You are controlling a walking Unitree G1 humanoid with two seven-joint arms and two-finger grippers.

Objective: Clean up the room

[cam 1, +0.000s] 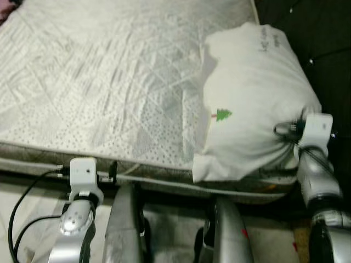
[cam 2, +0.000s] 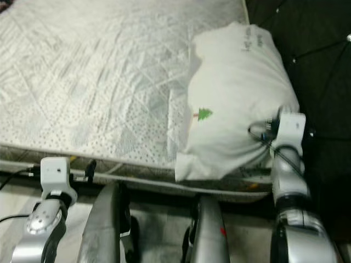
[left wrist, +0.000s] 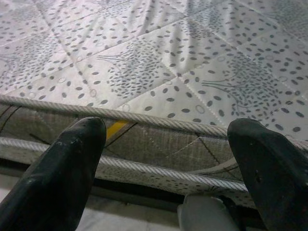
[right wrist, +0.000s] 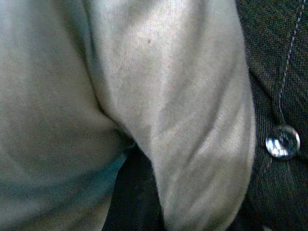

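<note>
Pillow [cam 1: 252,104]: white, right of frame on the mattress [cam 1: 98,82], against a dark headboard [right wrist: 279,72]. Soft and light, it should bunch; take a corner. Right gripper [cam 1: 296,131] buried in it, jaws cannot be told. Left gripper [left wrist: 166,159], lower left, gapes wide, empty.

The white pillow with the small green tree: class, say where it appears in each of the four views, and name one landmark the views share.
Left eye view: white pillow lies at the right, on the mattress corner.
Right eye view: right of centre, beside the dark tufted headboard.
Left wrist view: not in it; mattress edge between the left gripper fingers.
Right wrist view: white cloth across most of the picture.
Shared landmark: green tree.
</note>
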